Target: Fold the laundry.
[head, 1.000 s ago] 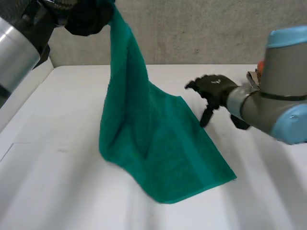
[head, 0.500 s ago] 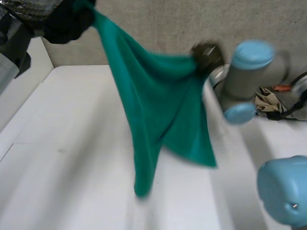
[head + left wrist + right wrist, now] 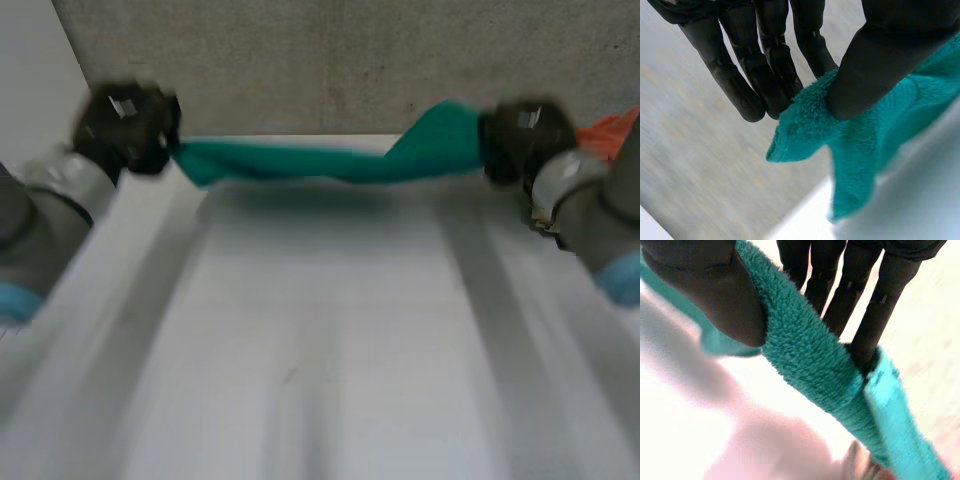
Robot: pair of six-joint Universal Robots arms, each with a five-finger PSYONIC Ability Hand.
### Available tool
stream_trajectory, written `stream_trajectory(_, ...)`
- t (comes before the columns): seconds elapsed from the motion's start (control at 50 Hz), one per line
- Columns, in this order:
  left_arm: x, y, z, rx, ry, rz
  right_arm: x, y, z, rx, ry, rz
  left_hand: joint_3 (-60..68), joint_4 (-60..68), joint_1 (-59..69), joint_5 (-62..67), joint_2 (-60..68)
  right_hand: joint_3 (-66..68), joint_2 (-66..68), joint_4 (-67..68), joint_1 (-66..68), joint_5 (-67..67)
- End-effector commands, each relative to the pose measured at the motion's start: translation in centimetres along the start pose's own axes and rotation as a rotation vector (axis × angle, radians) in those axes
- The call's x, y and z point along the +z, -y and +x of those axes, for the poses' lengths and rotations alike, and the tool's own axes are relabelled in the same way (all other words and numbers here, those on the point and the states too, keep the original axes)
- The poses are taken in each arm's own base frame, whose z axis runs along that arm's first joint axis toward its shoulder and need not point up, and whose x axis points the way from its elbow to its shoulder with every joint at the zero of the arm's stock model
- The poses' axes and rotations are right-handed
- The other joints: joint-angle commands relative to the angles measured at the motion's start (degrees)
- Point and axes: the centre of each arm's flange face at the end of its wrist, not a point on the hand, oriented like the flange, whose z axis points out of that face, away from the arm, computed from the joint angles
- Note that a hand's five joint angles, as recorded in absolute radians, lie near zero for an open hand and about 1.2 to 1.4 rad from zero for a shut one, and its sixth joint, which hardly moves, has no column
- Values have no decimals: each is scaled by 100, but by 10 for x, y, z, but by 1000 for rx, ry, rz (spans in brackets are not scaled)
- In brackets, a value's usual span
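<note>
Towel [image 3: 330,165] strung between left robot hand [image 3: 125,125] and right robot hand [image 3: 525,135], over the far end of the table [image 3: 320,340].
I see the green terry bunched into a sagging rope, held off the white top. The left robot hand pinches one end between thumb and straight fingers. The right robot hand clamps the other end the same way.

Left hand [image 3: 125,128] and right hand [image 3: 525,135] far apart, both in pinch grip.

Grey concrete wall [image 3: 350,60] behind white table [image 3: 330,350]; white panel [image 3: 30,50] far left.
</note>
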Motion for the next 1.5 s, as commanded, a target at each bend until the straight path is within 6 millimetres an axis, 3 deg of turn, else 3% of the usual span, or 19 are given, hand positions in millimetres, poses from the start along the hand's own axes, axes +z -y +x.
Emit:
stream_trajectory(0.02,-21,-90,45,76,-121,-216,-17,-90,-33,14,105,-219,1166,1131,1333,1331,1126,459,561,435,819,605)
stream_trajectory(0.08,-27,-108,53,129,-148,-258,-25,-103,-44,-15,136,-260,1166,1131,1333,1331,1126,-806,-705,-830,-447,-660)
stream_trajectory(0.14,-30,-109,54,156,-154,-266,-28,-105,-46,-32,141,-272,1166,1131,1333,1331,1126,-2181,-2080,-2206,-1822,-2036)
stream_trajectory(0.16,-32,-107,52,166,-150,-266,-31,-101,-44,-39,137,-271,418,383,586,584,378,-3237,-3136,-3261,-2878,-3091)
stream_trajectory(0.2,-33,-103,50,167,-145,-260,-33,-95,-41,-40,124,-263,-894,-929,-727,-729,-934,-3599,-3498,-3624,-3240,-3454)
stream_trajectory(0.22,-35,-97,48,164,-141,-254,-35,-92,-39,-39,116,-260,-2167,-2202,-1999,-2001,-2207,-3751,-3650,-3775,-3391,-3605)
stream_trajectory(0.3,-41,-87,44,148,-135,-260,-43,-81,-28,-35,73,-255,-3956,-3991,-3788,-3790,-3995,-4659,-4558,-4683,-4300,-4513)
stream_trajectory(0.44,-51,-78,35,90,-119,-292,-51,-72,-10,19,6,-264,-4551,-4587,-4384,-4386,-4591,-4795,-4694,-4819,-4436,-4649)
stream_trajectory(0.56,-51,-72,17,-70,-61,-326,-55,-68,18,129,-66,-306,-4501,-4536,-4334,-4336,-4541,-4292,-4190,-4316,-3932,-4146)
stream_trajectory(0.68,-44,-75,4,-204,-21,-359,-50,-78,31,206,-81,-399,-4484,-4519,-4317,-4319,-4524,-4156,-4055,-4180,-3797,-4010)
stream_trajectory(0.86,-46,-95,7,-238,-28,-501,-46,-98,15,363,-47,-561,-4350,-4385,-4182,-4184,-4389,-4223,-4122,-4248,-3864,-4077)
stream_trajectory(0.96,-49,-98,15,-242,-51,-539,-34,-109,5,363,-57,-525,-4165,-4200,-3997,-3999,-4204,-3939,-3838,-3963,-3580,-3793)
stream_trajectory(1.26,-52,-96,25,-232,-69,-526,-5,-129,3,273,-142,-429,-4131,-4166,-3963,-3965,-4171,-2259,-2158,-2283,-1899,-2113)
stream_trajectory(1.36,-53,-96,27,-227,-71,-520,-4,-129,5,264,-145,-420,-4131,-4166,-3964,-3966,-4171,-274,-173,-298,86,-128)
stream_trajectory(1.38,-53,-97,29,-224,-73,-521,-4,-127,6,261,-146,-414,-4131,-4166,-3963,-3965,-4171,912,1013,888,1271,1058)
stream_trajectory(1.44,-54,-97,31,-221,-75,-526,-4,-123,7,253,-144,-402,-4148,-4183,-3980,-3982,-4187,1162,1263,1137,1521,1308)
stream_trajectory(1.5,-55,-98,34,-211,-78,-531,-8,-105,10,226,-130,-366,-4148,-4183,-3980,-3982,-4187,1162,1263,1137,1521,1308)
